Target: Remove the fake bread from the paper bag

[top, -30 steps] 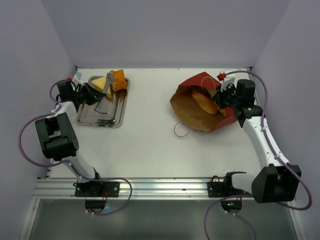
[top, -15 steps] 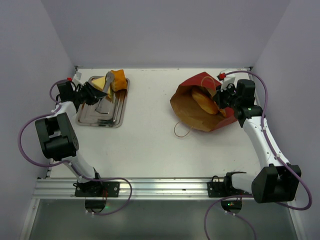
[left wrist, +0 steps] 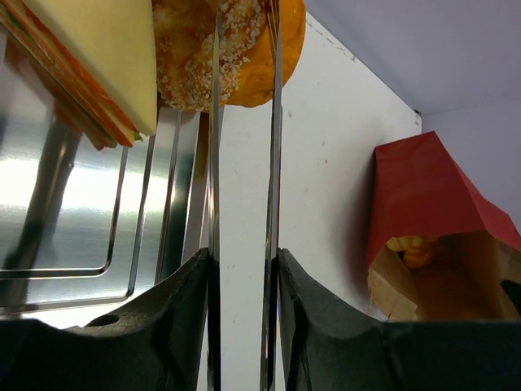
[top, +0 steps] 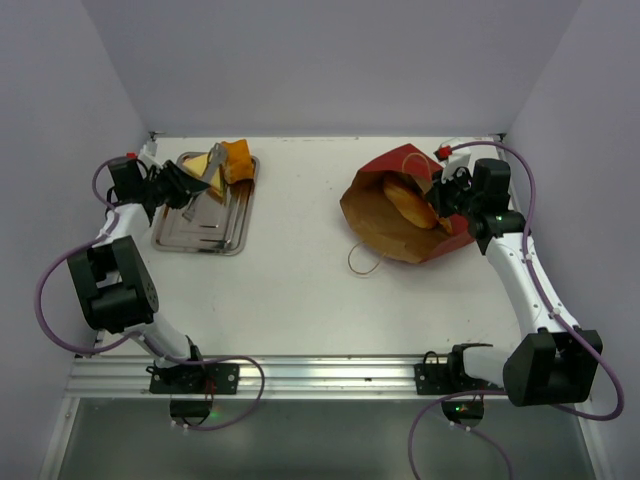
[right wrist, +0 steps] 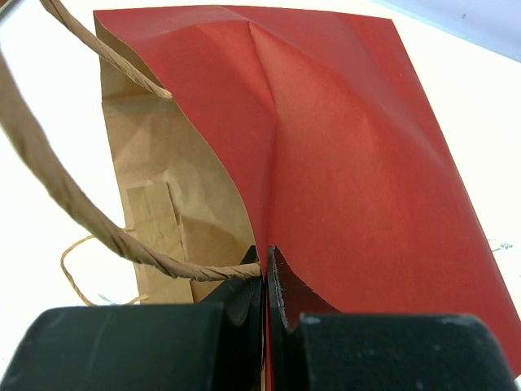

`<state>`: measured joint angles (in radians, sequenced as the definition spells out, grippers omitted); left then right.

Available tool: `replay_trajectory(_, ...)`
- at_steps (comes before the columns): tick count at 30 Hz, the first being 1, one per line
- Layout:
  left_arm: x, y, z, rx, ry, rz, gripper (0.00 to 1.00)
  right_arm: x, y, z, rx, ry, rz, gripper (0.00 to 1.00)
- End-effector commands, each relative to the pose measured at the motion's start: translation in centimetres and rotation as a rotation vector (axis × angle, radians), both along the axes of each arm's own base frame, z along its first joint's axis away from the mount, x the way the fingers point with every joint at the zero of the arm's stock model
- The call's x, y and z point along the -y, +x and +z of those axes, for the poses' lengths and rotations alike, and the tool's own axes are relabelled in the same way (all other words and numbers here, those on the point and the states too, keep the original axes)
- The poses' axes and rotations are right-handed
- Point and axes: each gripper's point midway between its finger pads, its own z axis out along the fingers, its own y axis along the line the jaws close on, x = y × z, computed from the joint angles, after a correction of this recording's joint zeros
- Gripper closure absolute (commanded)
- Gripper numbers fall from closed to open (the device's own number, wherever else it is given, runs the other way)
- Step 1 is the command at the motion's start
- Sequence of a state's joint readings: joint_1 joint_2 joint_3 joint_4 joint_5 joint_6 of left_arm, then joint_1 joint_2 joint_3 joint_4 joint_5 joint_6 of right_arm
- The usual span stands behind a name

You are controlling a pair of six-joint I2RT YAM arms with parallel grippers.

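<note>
The white desk [top: 300, 250] carries everything, with both arms reaching across it from its near edge. The paper bag [top: 372, 222] lies on its side at the far right of the desk. Its red outside is turned up and back, and its mouth gapes toward the near left so the plain brown inside shows. A shallow steel tray [top: 215, 235] sits well apart from it at the far left.

The fake bread [top: 408, 203], a long golden loaf, lies inside the paper bag just behind the mouth, against the upper wall. On the far end of the tray stand a pale sandwich wedge [top: 200, 165] and, just beside it, an orange crumbed bun [top: 237, 160].

The right pincer [top: 440, 195] is at the bag's far-right rim. In the wrist view its fingers [right wrist: 281, 285] are clenched on the edge of the red wall, holding the mouth up.

The left pincer [top: 197, 189] hovers over the far end of the tray. It holds a pair of metal tongs, their thin arms parted by a narrow gap, with bare desk showing between them. Their tips run out of the wrist view near the bun, so I cannot tell whether they touch it.

A thin tan string handle [top: 362, 262] lies looped on the desk just in front of the bag's mouth.
</note>
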<state>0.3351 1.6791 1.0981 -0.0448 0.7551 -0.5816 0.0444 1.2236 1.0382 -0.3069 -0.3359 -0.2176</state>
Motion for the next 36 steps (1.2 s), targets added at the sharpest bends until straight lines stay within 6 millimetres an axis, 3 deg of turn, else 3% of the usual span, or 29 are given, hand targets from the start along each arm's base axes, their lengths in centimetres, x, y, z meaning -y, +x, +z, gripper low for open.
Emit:
replay_trajectory(1,-1.2,-0.1,2.3,0.046,0.059,0.034,0.6,-0.4,-0.1,0.5,0.019,0.029,0.015,1.0)
replay_trajectory(10,-1.6,-0.3,2.1,0.034,0.08,0.05,0.59,-0.4,-0.1,0.6,0.022,0.029,0.013,1.0)
replay_trajectory(20,-1.6,-0.5,4.1,0.09,0.084,0.059,0.56,-0.3,-0.1,0.7,0.023,0.029,0.01,1.0)
replay_trajectory(31,-1.5,-0.8,4.9,0.107,0.087,0.057,0.55,-0.4,-0.2,0.8,0.026,0.029,0.012,1.0)
replay_trajectory(36,-0.5,-1.7,6.8,0.159,0.069,0.018,0.57,-0.4,-0.2,0.7,0.022,0.028,0.012,1.0)
